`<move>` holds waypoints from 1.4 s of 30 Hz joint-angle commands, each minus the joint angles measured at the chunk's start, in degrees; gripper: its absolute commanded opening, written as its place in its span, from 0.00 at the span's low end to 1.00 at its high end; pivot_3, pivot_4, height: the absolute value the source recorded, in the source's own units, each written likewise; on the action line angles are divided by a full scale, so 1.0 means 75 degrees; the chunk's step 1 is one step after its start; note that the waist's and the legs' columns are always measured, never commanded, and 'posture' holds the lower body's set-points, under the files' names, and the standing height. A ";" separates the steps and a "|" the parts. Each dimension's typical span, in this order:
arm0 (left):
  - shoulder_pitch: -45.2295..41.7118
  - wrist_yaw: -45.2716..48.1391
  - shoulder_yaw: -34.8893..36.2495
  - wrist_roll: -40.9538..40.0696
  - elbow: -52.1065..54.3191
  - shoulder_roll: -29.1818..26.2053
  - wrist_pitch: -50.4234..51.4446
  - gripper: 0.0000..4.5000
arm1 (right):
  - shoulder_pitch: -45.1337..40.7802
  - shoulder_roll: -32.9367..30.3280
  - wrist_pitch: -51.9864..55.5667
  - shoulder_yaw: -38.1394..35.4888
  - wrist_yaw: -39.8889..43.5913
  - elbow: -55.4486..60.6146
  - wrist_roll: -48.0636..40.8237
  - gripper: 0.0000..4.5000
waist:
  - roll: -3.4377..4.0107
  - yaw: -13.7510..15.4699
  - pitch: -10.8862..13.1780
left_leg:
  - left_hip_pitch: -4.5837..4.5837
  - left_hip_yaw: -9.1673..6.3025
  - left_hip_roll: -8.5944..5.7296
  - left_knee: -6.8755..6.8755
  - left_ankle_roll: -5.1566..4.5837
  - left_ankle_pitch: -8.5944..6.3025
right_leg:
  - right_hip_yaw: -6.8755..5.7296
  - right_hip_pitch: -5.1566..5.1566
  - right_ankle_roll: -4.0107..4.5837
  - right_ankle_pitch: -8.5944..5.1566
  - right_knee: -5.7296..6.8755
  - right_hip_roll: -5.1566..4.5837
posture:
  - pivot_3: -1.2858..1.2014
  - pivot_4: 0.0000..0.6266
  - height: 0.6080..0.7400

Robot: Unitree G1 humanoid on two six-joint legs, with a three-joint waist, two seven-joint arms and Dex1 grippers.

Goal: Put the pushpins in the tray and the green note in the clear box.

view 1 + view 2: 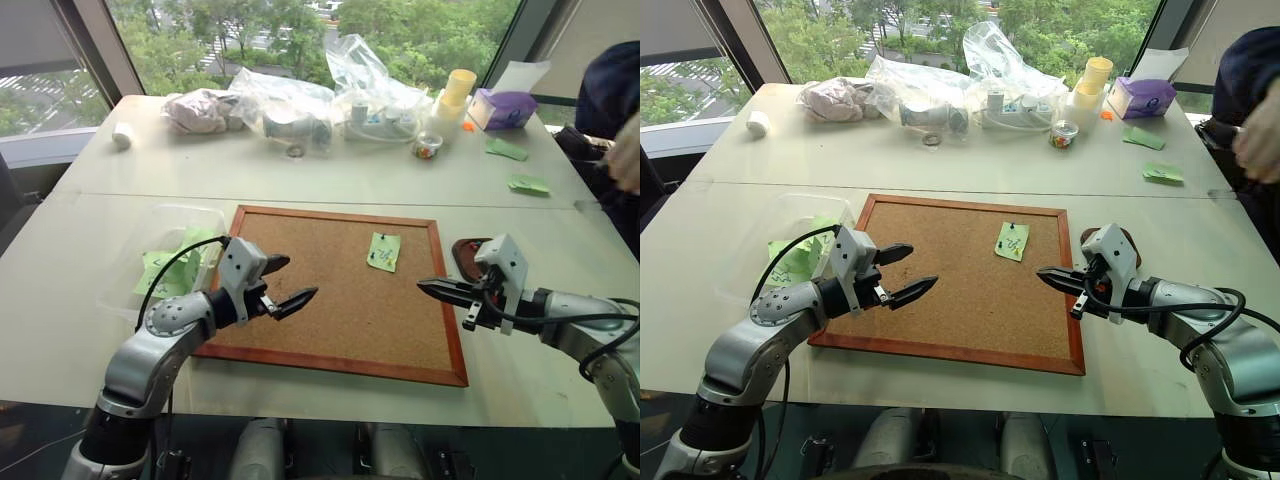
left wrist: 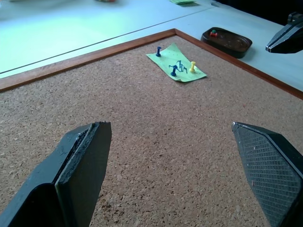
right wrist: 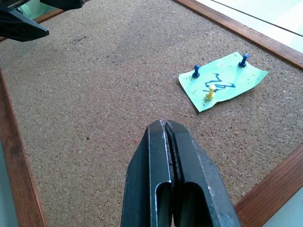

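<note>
The small light-green sticky note (image 1: 384, 251) lies pinned on the wood-framed corkboard (image 1: 340, 340) by two blue pushpins (image 3: 196, 71) and one yellow; the left gripper (image 1: 290, 285) hovers wide open over the cork; the right gripper (image 1: 440, 290) is closed, empty; the dark reddish-brown tray (image 2: 227, 41) sits just beside the frame; the clear plastic box (image 1: 150, 225) sits left.

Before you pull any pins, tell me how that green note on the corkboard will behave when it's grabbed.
The green note looks like thin paper, so probably floppy and very light. Two blue pushpins and a yellow pushpin hold it to the corkboard, so tugging now would likely tear it. Its near edge seems slightly lifted, which may offer a pinch point.
</note>
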State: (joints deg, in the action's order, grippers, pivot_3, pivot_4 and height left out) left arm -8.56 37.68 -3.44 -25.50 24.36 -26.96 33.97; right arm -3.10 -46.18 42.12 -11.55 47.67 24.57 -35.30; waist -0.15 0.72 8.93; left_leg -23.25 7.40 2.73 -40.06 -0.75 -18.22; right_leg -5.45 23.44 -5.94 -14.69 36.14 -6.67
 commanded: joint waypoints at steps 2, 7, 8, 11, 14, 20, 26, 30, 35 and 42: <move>0.0008 0.0086 0.0023 -0.0089 0.0192 0.0020 -0.0192 0.99 | -0.0051 -0.0129 -0.0021 -0.0187 0.0040 0.0292 -0.0125 0.00 | 0.0000 -0.0001 0.0000 | 0.0000 0.0000 0.0000 0.0000 0.0000 0.0000 | 0.0000 0.0000 0.0000 0.0000 0.0000 0.0000 | 0.52 0.24 1.00; -0.0015 0.0080 0.0049 -0.0255 0.0296 0.0091 -0.0074 0.99 | -0.0033 -0.0143 -0.0034 -0.0207 0.0059 0.0289 -0.0122 0.00 | 0.0000 -0.0001 0.0000 | 0.0000 0.0000 0.0001 0.0000 0.0000 0.0000 | 0.0000 0.0000 0.0000 0.0000 0.0000 0.0000 | 0.52 0.24 1.00; -0.0010 0.0078 0.0039 -0.0230 0.0294 0.0076 -0.0083 0.99 | -0.0030 -0.0145 -0.0035 -0.0208 0.0060 0.0289 -0.0121 0.00 | 0.0000 -0.0002 0.0000 | 0.0000 0.0000 0.0000 0.0000 0.0000 0.0000 | 0.0000 0.0000 0.0000 0.0000 0.0000 0.0000 | 0.52 0.24 1.00; 0.0002 0.0086 0.0023 -0.0200 0.0274 0.0063 -0.0089 0.99 | -0.0041 -0.0151 -0.0033 -0.0205 0.0059 0.0283 -0.0113 0.00 | 0.0000 -0.0001 0.0000 | 0.0000 0.0000 -0.0001 0.0000 0.0000 0.0000 | 0.0000 0.0000 0.0000 0.0000 0.0000 0.0000 | 0.52 0.24 1.00; -0.0012 0.0098 0.0002 -0.0178 0.0254 0.0049 -0.0086 0.99 | -0.0058 -0.0151 -0.0031 -0.0195 0.0055 0.0271 -0.0107 0.00 | 0.0000 0.0001 0.0000 | 0.0000 0.0000 -0.0001 0.0000 0.0000 0.0000 | 0.0000 0.0000 0.0000 0.0000 0.0000 0.0000 | 0.52 0.24 1.00; -0.0071 0.0220 -0.0108 -0.0035 0.0199 -0.0079 -0.0197 0.99 | -0.0086 -0.0140 -0.0044 -0.0173 0.0047 0.0246 -0.0087 0.00 | 0.0000 -0.0001 0.0000 | 0.0000 0.0000 -0.0001 0.0000 0.0000 0.0000 | 0.0000 0.0000 0.0000 0.0000 0.0000 0.0000 | 0.52 0.24 1.00; -0.0171 0.0352 -0.0208 0.0093 0.0135 -0.0085 -0.0328 0.99 | -0.0133 -0.0111 -0.0075 -0.0131 0.0036 0.0207 -0.0048 0.00 | 0.0000 0.0001 0.0000 | 0.0000 0.0000 -0.0001 0.0000 0.0000 0.0000 | 0.0000 0.0000 0.0000 0.0000 0.0000 0.0000 | 0.52 0.24 1.00; -0.0366 0.0504 -0.0588 0.0455 -0.0021 -0.0136 -0.0595 0.99 | -0.0164 -0.0127 -0.0112 -0.0088 0.0070 0.0145 0.0004 0.00 | 0.0000 0.0003 0.0000 | 0.0000 0.0001 -0.0002 0.0000 0.0000 0.0000 | 0.0000 0.0000 0.0000 0.0000 0.0000 0.0000 | 0.52 0.24 1.00; -0.0545 0.0677 -0.0999 0.0770 -0.0358 -0.0029 -0.0979 0.59 | -0.0308 -0.0053 -0.0104 -0.0088 -0.0032 0.0083 0.0020 0.00 | 0.0000 0.0000 0.0000 | 0.0000 0.0002 -0.0004 0.0000 0.0000 0.0000 | 0.0000 0.0000 0.0000 0.0000 0.0000 0.0000 | 0.52 0.24 1.00; -0.1161 0.0599 -0.1404 0.1277 -0.1370 0.0485 -0.1444 0.01 | -0.0924 0.0211 -0.0166 0.0188 -0.0355 -0.0296 0.0199 0.00 | -0.0001 0.0004 0.0000 | 0.0000 0.0002 -0.0004 -0.0001 0.0000 0.0001 | 0.0000 0.0000 -0.0001 0.0000 0.0000 0.0000 | 0.52 0.24 1.00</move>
State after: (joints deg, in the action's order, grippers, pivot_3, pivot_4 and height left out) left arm -16.04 42.36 -13.08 -16.77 14.44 -24.03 25.00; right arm -8.70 -45.11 41.89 -10.28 45.49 22.56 -34.28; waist -0.15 0.75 8.93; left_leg -23.26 7.43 2.69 -40.07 -0.75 -18.21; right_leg -5.46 23.44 -5.95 -14.68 36.13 -6.67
